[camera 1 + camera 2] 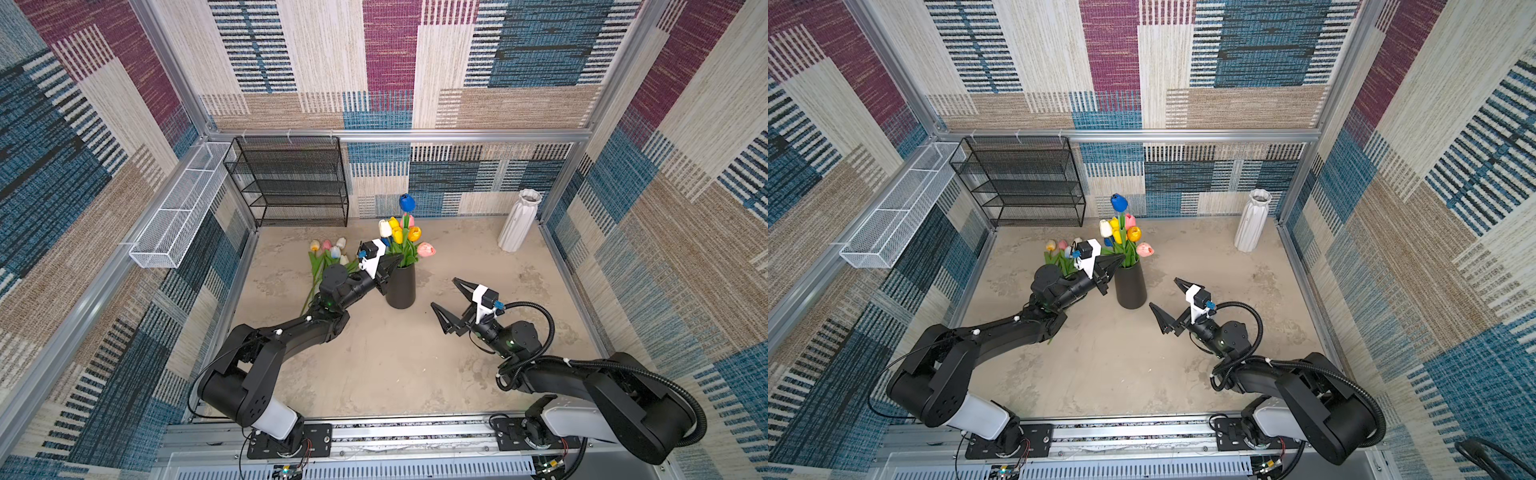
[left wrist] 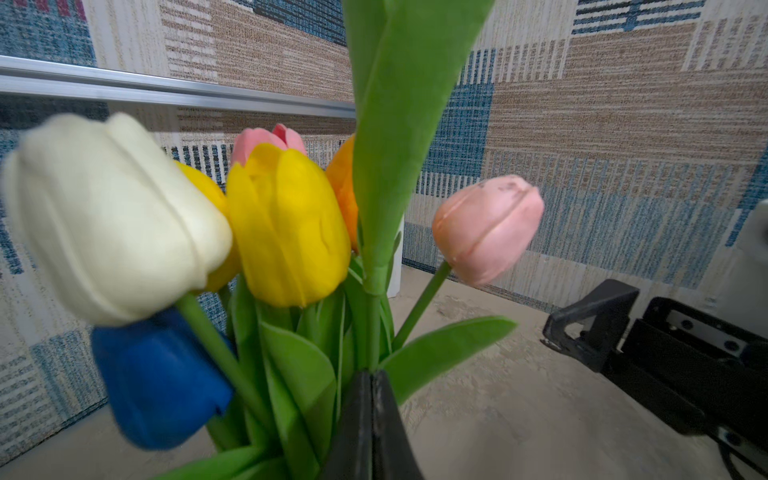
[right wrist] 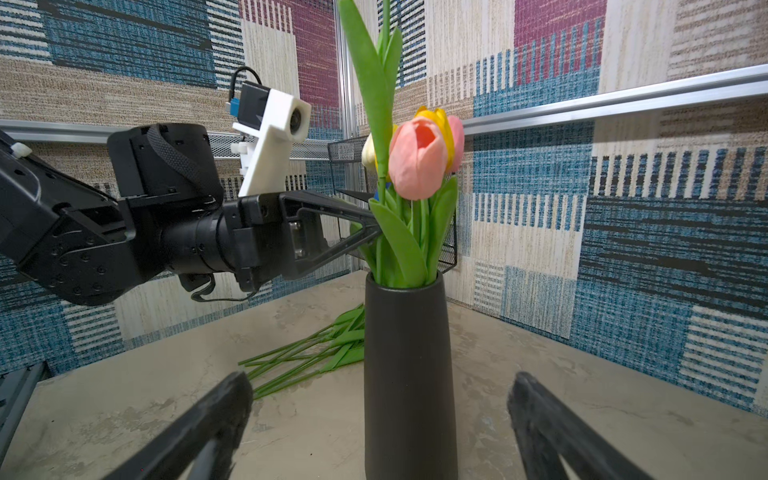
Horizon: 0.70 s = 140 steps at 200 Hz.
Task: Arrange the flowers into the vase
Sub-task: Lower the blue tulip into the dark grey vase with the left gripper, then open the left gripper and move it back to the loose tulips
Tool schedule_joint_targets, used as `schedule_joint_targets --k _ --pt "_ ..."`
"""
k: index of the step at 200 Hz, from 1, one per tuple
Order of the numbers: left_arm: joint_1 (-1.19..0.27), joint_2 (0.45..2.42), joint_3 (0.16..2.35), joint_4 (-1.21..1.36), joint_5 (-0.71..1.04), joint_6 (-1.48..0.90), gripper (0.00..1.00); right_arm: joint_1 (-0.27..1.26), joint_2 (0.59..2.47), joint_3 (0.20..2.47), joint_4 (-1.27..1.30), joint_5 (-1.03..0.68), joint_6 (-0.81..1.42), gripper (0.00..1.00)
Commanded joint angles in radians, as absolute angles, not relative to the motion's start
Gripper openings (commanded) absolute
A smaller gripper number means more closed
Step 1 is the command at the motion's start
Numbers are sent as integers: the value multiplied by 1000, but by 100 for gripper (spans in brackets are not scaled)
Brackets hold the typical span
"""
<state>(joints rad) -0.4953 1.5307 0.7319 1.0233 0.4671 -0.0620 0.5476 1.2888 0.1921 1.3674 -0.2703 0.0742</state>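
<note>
Both top views catch stuff the wrist cams miss: a white ribbed vase (image 1: 519,220) off in the far right corner, and the heads of the loose tulips (image 1: 332,251) lying on the table (image 1: 374,374) left of the black vase (image 1: 401,286). The right wrist view only gets their stems. The other flowers (image 1: 401,239) stand in the black vase. The left gripper (image 2: 370,374) has its tips among the stems just above the rim, jaws nearly together; can't tell if a stem is pinched. The right gripper (image 1: 444,293) is spread wide, empty, near the vase.
</note>
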Motion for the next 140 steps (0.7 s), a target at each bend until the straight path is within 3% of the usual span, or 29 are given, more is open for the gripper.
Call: schedule_joint_targets --k 1,20,81,111,140 --pt "-497 1512 712 1030 418 -26 36 546 1298 204 1392 -287 89 100" --pt "-497 1497 682 1050 383 -34 52 546 1305 212 1383 -297 91 100" --pt "-496 1419 723 854 296 -8 59 546 1326 218 1387 -307 95 100" --pt "-489 1353 760 715 274 6 58 546 1334 221 1389 -311 97 100" --pt "-482 1226 696 677 263 43 65 546 1327 218 1388 -311 97 100"
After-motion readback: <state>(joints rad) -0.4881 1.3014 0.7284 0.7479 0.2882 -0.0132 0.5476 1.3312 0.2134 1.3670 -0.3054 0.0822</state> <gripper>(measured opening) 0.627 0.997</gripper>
